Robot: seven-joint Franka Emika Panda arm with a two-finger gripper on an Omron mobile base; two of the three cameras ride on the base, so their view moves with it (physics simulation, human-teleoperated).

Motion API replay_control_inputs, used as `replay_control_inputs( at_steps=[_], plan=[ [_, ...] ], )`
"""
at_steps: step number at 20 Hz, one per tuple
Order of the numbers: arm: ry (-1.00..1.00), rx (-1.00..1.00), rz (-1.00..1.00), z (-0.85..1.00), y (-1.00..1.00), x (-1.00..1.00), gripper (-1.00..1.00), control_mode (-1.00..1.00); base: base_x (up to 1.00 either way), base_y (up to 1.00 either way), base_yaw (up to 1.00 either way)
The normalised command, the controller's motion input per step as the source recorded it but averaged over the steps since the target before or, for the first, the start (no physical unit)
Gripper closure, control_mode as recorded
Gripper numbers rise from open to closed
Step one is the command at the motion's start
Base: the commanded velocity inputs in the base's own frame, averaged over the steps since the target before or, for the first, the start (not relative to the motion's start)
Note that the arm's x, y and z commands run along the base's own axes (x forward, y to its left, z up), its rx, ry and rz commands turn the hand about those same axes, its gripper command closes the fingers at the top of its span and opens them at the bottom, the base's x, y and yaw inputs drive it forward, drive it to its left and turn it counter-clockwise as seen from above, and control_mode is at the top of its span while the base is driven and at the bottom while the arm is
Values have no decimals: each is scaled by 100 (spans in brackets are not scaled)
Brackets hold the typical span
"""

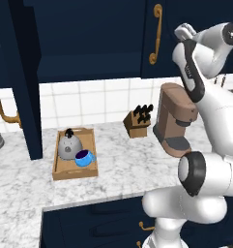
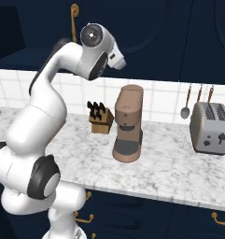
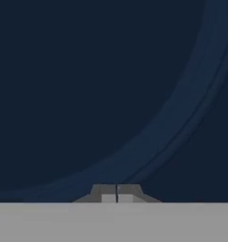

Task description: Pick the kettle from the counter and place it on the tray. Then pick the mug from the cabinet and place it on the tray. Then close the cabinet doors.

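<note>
Right now the gripper (image 3: 116,194) is pinched fully shut with nothing between its tips, and it faces a dark navy panelled surface with a curved moulding, very likely one of the cabinet doors (image 1: 193,29). The arm is raised high toward the wall cupboards above the coffee machine (image 1: 175,118).

Down on the counter (image 1: 118,164), the tray (image 1: 62,169) already carries the kettle (image 1: 68,145) and, just beside it toward the front, the blue mug (image 1: 84,158). So, as I judge it, only the door closing is left. The cabinet (image 1: 89,63) above the tray stands open, and a door (image 1: 21,97) hangs out edge-on at the left of the left base view.

The risk is in the push: closed fingers on a flat panel can slip off the moulding, or press near the hinge side and leave the door ajar. A wide swing of the elbow could also clip the coffee machine or the knife block (image 1: 138,121).
</note>
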Motion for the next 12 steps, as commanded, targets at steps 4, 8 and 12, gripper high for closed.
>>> replay_control_inputs(
  at_steps=[4,8,12],
  plan=[
    [-4,3,-30,-22,16,67,100,-100,0,0,0],
    [-12,12,-25,-45,1,74,100,-100,0,0,0],
    [-41,12,-5,-93,0,65,100,-100,0,0,0]
  ],
)
